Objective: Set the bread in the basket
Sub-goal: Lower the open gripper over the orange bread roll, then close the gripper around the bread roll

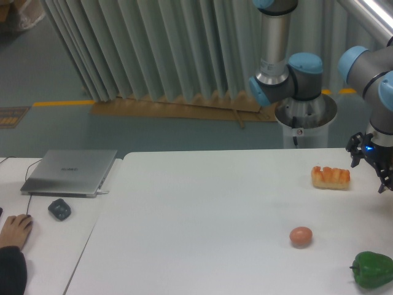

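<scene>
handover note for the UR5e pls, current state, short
Gripper: at the right edge of the view, just right of the bread, holding nothing; partly cut off, so open or shut is unclear.
Bread: lying on the white table, far right, untouched.
Basket: not in view.
Also on the table: pinkish ball and green pepper, both nearer the camera than the bread.
Done: nothing yet.
Left: grasp the bread, carry it to the basket, release.

The gripper [382, 169] runs off the right edge, its finger gap unreadable, while the green pepper [373, 269] below it and a person's hand [15, 230] far left are cropped.
</scene>
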Tool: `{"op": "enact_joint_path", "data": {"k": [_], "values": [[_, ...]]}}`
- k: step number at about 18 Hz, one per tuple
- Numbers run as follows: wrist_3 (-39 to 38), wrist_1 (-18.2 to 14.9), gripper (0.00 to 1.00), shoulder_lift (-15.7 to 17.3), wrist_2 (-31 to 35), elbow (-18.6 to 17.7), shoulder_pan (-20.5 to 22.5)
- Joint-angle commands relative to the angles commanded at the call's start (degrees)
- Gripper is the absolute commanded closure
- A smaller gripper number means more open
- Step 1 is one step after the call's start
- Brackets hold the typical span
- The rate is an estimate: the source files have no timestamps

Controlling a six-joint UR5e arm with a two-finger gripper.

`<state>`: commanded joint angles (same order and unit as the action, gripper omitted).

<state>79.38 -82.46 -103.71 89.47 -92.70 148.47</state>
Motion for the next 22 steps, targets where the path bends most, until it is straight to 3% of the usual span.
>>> {"op": "enact_joint_path", "data": {"k": [2,14,16,22], "values": [[-2.90,0.54,0.00,-0.09,0.00,-0.03,-0.20],[-2.56,1.16,0.00,0.26,3.70,-3.27,-0.64],[-2.65,1.24,0.00,1.14,3.52,-5.38,-2.21],[-2.92,1.42,0.00,1.41,4.04,-6.88,-5.64]]}}
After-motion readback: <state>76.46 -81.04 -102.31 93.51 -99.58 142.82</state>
